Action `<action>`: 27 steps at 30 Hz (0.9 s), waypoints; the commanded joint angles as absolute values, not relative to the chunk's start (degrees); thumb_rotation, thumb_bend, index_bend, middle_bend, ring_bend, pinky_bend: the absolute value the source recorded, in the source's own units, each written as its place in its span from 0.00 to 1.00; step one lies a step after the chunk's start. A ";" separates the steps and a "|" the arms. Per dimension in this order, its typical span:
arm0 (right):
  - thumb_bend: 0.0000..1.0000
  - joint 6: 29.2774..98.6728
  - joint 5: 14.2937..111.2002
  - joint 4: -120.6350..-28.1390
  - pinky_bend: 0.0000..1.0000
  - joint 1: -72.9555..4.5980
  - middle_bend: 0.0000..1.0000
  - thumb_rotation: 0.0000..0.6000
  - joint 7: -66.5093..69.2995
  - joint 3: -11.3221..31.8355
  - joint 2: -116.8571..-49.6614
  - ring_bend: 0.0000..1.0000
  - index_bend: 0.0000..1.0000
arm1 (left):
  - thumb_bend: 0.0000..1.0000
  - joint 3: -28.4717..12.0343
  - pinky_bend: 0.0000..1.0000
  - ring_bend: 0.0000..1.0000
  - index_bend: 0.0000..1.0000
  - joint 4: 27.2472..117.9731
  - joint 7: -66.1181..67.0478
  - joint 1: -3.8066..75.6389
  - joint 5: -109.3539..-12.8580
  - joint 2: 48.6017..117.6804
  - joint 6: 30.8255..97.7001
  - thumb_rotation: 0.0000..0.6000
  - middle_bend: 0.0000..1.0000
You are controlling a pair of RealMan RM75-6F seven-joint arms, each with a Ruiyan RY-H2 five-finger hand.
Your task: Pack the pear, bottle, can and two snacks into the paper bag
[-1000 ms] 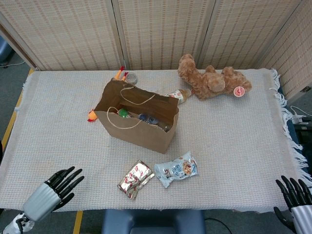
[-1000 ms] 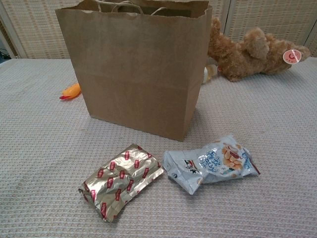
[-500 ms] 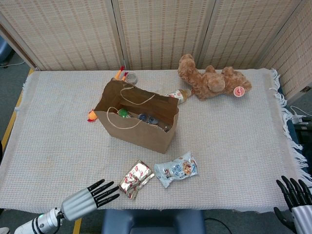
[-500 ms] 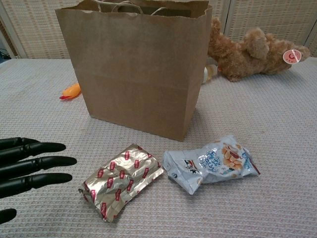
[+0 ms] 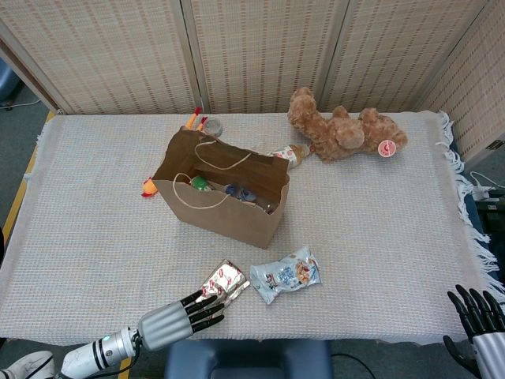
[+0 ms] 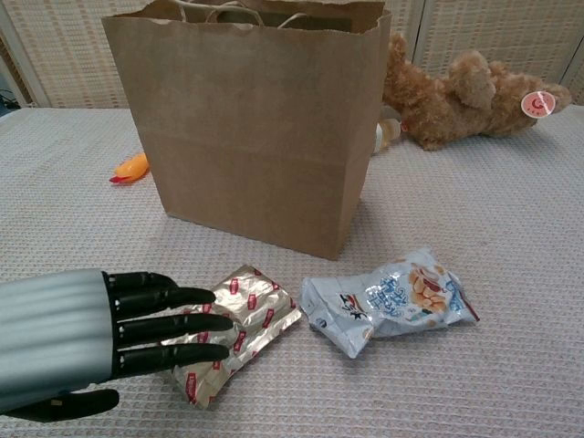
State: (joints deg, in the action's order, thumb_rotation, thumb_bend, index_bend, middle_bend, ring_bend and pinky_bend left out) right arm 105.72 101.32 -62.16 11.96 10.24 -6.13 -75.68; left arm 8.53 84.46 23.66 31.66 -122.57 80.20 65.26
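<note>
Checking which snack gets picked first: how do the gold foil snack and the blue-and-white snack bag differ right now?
The gold foil snack has a shiny gold wrapper with small red labels; the blue-and-white snack bag is pale with a printed food picture. The left hand reaches over the gold one, its outstretched fingers covering its left side, while nothing is near the blue-and-white one. Both lie flat on the table in front of the paper bag, unpacked.

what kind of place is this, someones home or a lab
Probably a staged lab or test setup: woven screen panels wall off a cloth-covered table holding a paper bag, snacks and a teddy bear.
</note>
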 commanded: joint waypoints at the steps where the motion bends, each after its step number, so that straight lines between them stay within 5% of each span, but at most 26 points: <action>1: 0.23 105.68 101.28 -62.17 0.00 11.96 0.00 1.00 10.35 -6.14 -75.64 0.00 0.00 | 0.35 7.28 0.20 0.00 0.00 86.57 24.85 32.94 -120.13 80.55 62.69 1.00 0.00; 27: 0.23 105.69 101.30 -62.04 0.00 11.90 0.00 1.00 11.30 -6.20 -75.58 0.00 0.00 | 0.36 1.69 0.22 0.00 0.00 85.21 33.38 38.72 -107.13 88.05 48.81 1.00 0.00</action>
